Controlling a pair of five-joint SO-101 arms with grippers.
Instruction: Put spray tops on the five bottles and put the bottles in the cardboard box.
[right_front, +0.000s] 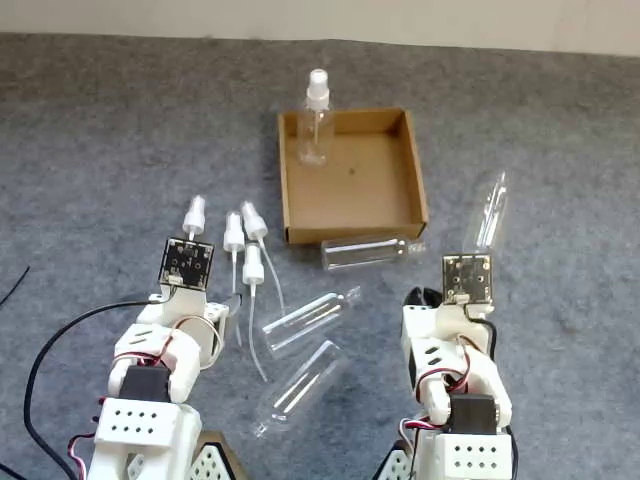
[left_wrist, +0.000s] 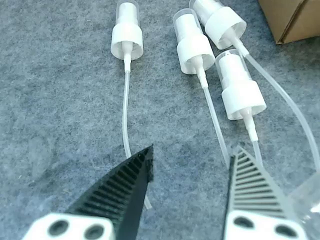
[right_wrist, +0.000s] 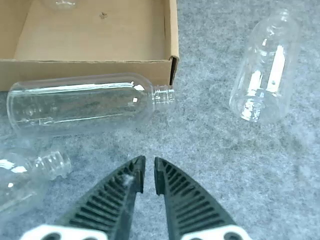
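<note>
Far across the surface (right_front: 120, 130), one capped bottle (right_front: 316, 125) stands in the cardboard box (right_front: 350, 234), apparently its far left corner. Four spray tops (right_front: 234, 233) lie left of it, the left pincer (left_wrist: 194, 149) wide above their tubes (left_wrist: 125, 110). The right pincer (right_wrist: 149, 160), nearly closed and empty, faces an uncapped bottle (right_wrist: 80, 107) beside the box.

Four loose spray tops (right_front: 194, 213) (right_front: 233, 232) (right_front: 254, 221) (right_front: 253, 265), four uncapped bottles (right_front: 370, 252) (right_front: 488, 210) (right_front: 310, 318) (right_front: 300, 385), one capped bottle (right_front: 316, 125), one cardboard box (right_front: 418, 170).

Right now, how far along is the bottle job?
Done: one capped bottle stands in the cardboard box. In hand: nothing; the left hand hangs open over four loose spray tops. Left: four uncapped bottles lie outside the box, needing tops and boxing.
</note>
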